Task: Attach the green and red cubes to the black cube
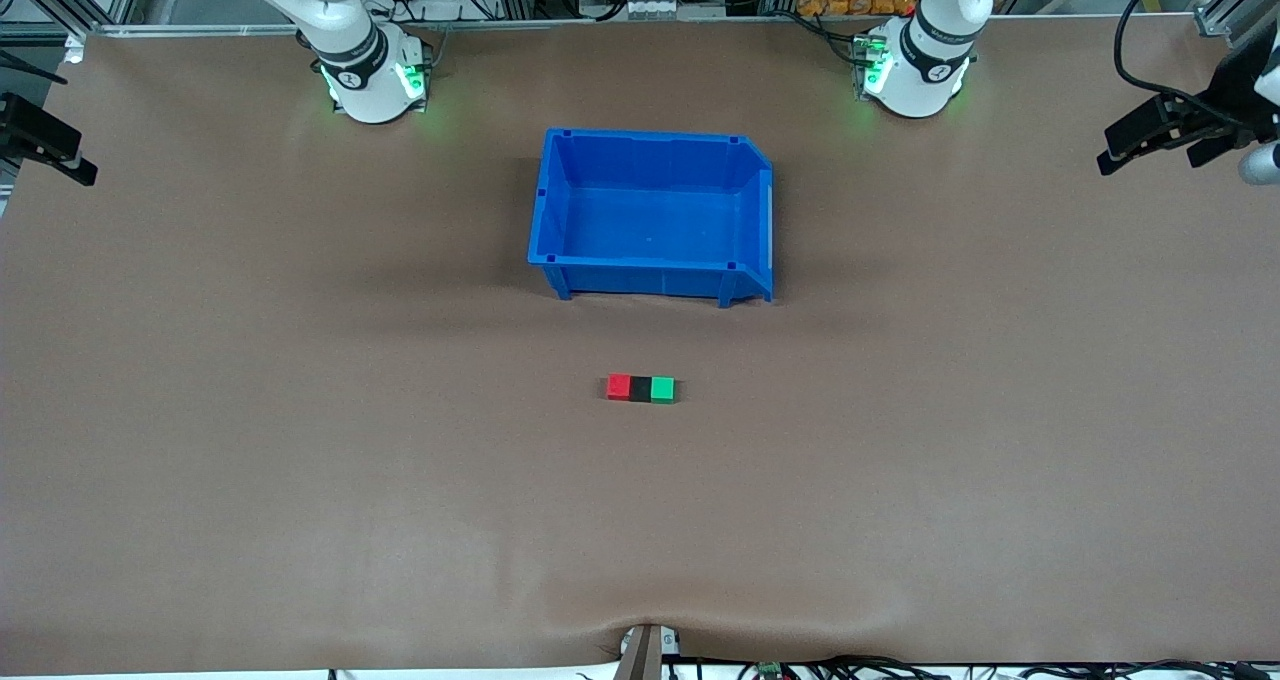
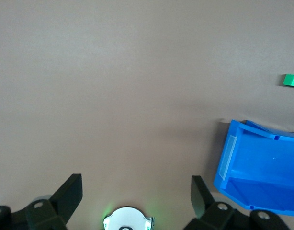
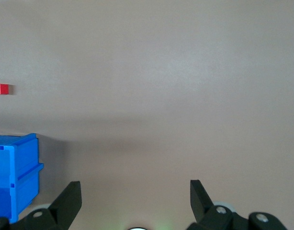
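Observation:
The red cube (image 1: 619,387), the black cube (image 1: 641,388) and the green cube (image 1: 662,389) lie touching in one row on the brown table, black in the middle, nearer the front camera than the blue bin. The green cube (image 2: 291,80) shows in the left wrist view and the red cube (image 3: 1,89) in the right wrist view. My left gripper (image 2: 136,191) is open and empty, high over the left arm's end of the table (image 1: 1150,150). My right gripper (image 3: 135,191) is open and empty, high over the right arm's end (image 1: 60,155).
An empty blue bin (image 1: 640,278) stands at mid-table between the arm bases and the cubes; it also shows in the left wrist view (image 2: 262,167) and the right wrist view (image 3: 15,172). Cables lie along the table's front edge.

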You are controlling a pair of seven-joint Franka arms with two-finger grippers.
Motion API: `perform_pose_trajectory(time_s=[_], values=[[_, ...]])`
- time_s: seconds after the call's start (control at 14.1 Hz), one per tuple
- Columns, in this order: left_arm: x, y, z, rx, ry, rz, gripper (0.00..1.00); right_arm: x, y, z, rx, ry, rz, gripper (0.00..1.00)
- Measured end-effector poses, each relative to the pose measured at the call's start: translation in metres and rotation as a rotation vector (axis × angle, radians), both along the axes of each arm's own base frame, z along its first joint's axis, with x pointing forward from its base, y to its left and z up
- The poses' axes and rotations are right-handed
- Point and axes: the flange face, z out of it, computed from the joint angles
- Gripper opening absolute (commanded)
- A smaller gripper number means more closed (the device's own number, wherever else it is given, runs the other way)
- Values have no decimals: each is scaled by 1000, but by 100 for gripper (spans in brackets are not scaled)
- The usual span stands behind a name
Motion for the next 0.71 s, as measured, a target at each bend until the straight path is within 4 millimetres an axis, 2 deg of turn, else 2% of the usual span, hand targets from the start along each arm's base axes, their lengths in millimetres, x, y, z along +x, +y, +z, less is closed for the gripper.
perform_pose_trajectory(time_s=[0.71], values=[[-1, 0, -1, 26, 4, 2, 100, 2, -1, -2, 0, 5, -2, 100]])
